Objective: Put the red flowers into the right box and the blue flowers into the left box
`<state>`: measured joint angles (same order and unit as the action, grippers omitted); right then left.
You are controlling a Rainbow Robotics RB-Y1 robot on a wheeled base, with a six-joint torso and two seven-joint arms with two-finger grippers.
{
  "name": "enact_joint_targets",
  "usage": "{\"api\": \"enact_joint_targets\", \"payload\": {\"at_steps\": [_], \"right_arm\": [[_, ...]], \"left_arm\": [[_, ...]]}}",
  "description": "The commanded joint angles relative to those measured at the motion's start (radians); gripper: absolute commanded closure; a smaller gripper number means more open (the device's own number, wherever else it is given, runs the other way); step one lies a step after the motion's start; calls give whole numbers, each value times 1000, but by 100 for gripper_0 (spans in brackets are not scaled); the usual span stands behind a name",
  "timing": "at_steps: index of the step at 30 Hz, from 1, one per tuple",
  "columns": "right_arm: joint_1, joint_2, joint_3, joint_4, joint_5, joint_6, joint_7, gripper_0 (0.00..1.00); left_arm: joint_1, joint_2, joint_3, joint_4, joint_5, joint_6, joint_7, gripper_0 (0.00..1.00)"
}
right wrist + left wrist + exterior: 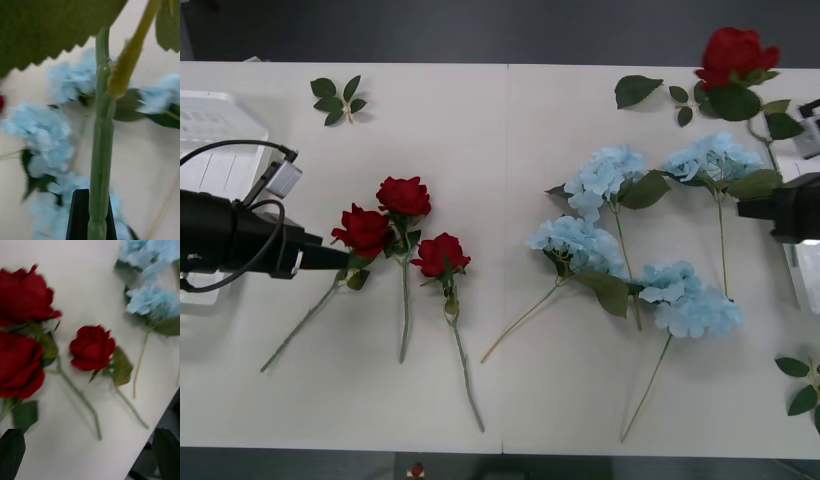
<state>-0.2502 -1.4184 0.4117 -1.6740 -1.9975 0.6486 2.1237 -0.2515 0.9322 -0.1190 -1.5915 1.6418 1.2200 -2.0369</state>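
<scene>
1. Three red flowers lie on the white table, left of the middle. They are small tight roses on thin green stems, with the blooms close together and the stems spreading toward the near edge.
2. A fourth red rose is held up by its stem in the right gripper, at the far right.
3. The blue flowers are four fluffy pale clusters with broad, toothed leaves. They lie right of the middle and partly overlap each other.
4. The left gripper is low over the table, just beside the leftmost rose. Its two black fingers stand wide apart and hold nothing.
5. The right gripper is at the right edge, beside the farthest-right blue cluster. In the right wrist view a thick green stem passes in front of one black finger; the gripper is clamped on it.
6. The left box, white with a gridded side, is at the far left edge.
7. The near strip of the table is bare, between the stems and the edge.
</scene>
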Motion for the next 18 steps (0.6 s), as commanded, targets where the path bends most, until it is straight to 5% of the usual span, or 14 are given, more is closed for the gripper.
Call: {"api": "enact_joint_targets", "payload": {"at_steps": [1, 9, 18], "right_arm": [[-17, -66, -2, 134, 29, 20, -45, 100], [-18, -70, -2, 385, 183, 22, -64, 100], [-67, 62, -2, 574, 411, -69, -74, 100]], "left_arm": [[-32, 2, 12, 7, -143, 33, -54, 2], [-55, -87, 13, 7, -456, 21, -63, 0], [-92, -225, 13, 53, -657, -11, -63, 0]]}}
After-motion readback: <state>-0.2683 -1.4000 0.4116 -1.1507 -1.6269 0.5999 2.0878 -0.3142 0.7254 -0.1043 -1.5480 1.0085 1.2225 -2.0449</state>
